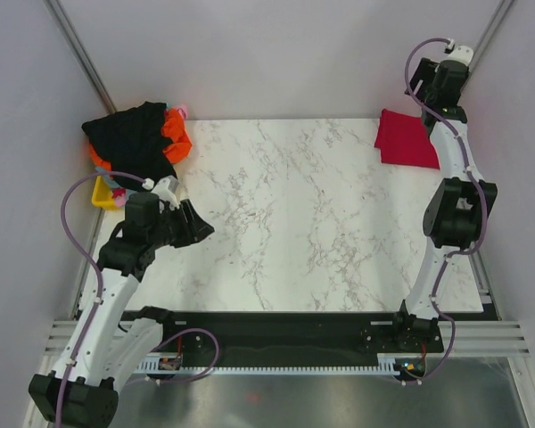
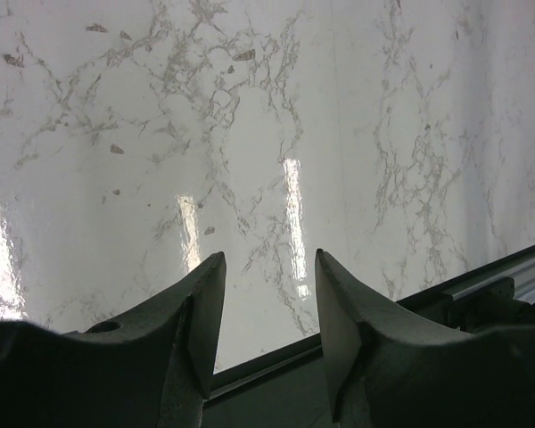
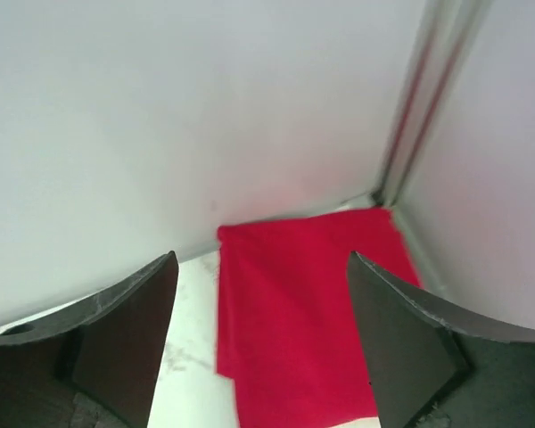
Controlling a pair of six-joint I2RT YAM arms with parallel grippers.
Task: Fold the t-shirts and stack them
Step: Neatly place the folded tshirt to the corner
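A folded crimson red t-shirt (image 1: 406, 141) lies flat at the table's back right corner; it also shows in the right wrist view (image 3: 308, 321). A heap of t-shirts sits at the back left, with a black one (image 1: 129, 138) on top, an orange one (image 1: 175, 135) under it and a bit of pink (image 1: 182, 111). My right gripper (image 3: 263, 259) is open and empty, raised above the red shirt, high in the back right corner (image 1: 432, 89). My left gripper (image 2: 269, 259) is open and empty over bare marble, just in front of the heap (image 1: 194, 227).
A small yellow bin (image 1: 102, 192) stands at the left edge, partly under the heap. The marble table (image 1: 294, 205) is walled in by grey panels at the back and sides. A dark rail (image 2: 481, 290) runs along its front edge.
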